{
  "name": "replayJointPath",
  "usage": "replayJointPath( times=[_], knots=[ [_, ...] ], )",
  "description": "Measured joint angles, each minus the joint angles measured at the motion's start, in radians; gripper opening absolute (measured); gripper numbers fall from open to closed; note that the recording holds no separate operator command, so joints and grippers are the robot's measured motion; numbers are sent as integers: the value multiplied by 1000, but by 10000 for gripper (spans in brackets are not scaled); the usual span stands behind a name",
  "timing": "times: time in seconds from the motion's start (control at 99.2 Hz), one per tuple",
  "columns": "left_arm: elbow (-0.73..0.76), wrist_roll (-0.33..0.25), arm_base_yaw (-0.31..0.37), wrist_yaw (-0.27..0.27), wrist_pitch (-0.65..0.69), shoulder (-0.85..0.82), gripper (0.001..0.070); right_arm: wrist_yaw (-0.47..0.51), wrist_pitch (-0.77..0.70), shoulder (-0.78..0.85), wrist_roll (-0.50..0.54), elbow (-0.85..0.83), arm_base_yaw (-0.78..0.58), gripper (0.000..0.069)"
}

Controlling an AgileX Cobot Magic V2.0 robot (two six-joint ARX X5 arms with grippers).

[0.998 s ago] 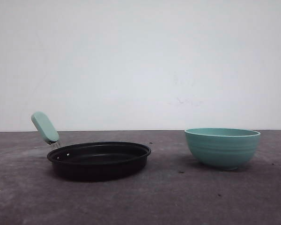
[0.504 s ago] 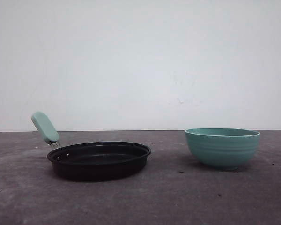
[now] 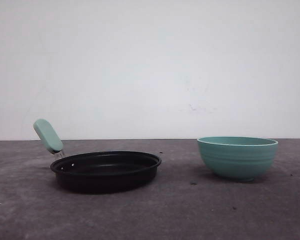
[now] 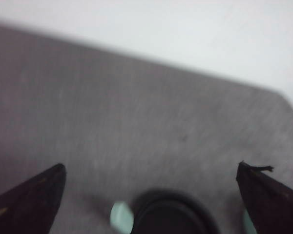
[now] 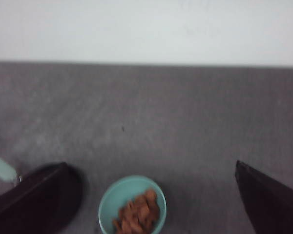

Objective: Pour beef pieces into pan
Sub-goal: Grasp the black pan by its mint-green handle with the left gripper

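Observation:
The black pan point(image 3: 105, 170) sits left on the grey table, its mint-green handle point(image 3: 48, 136) pointing up and to the left. Its inside is hidden from the front. The beef pieces point(image 5: 138, 214) lie as reddish-brown chunks in the teal bowl point(image 5: 115, 200), which stands to the right of the pan point(image 3: 237, 157). My left gripper point(image 4: 152, 165) hangs open high above the pan point(image 4: 171, 219). High above the bowl, my right gripper point(image 5: 150, 164) is open too. Neither holds anything.
The grey table point(image 3: 190, 210) ends at a white wall point(image 3: 150, 65) behind. A few dark specks point(image 3: 192, 183) lie on the surface near the bowl. Bare table lies between pan and bowl and in front of both.

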Motion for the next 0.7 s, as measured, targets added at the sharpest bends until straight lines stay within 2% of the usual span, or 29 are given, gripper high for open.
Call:
replayJointPath(
  times=[0.141,0.262,0.343,0.454,0.514,0.605,0.696],
  knots=[
    [-252,-151,-5,59,211,61,696,0,-49,-10,-6,0,0,683],
    [-337,-244,-17,67,342,169,694,0,-66,-29,-7,0,0,683],
    [-337,-271,-31,81,416,256,682,0,-83,-48,-6,0,0,683],
    [-337,-291,-64,169,558,374,668,3,-104,-73,-6,0,0,683],
    [-337,-304,-86,199,639,438,666,3,-120,-86,-6,0,0,683],
    [-337,-330,-114,204,724,523,665,3,-151,-105,-5,0,0,683],
    [-336,-344,-128,200,754,586,656,24,-187,-124,-1,0,0,683]
  ],
)
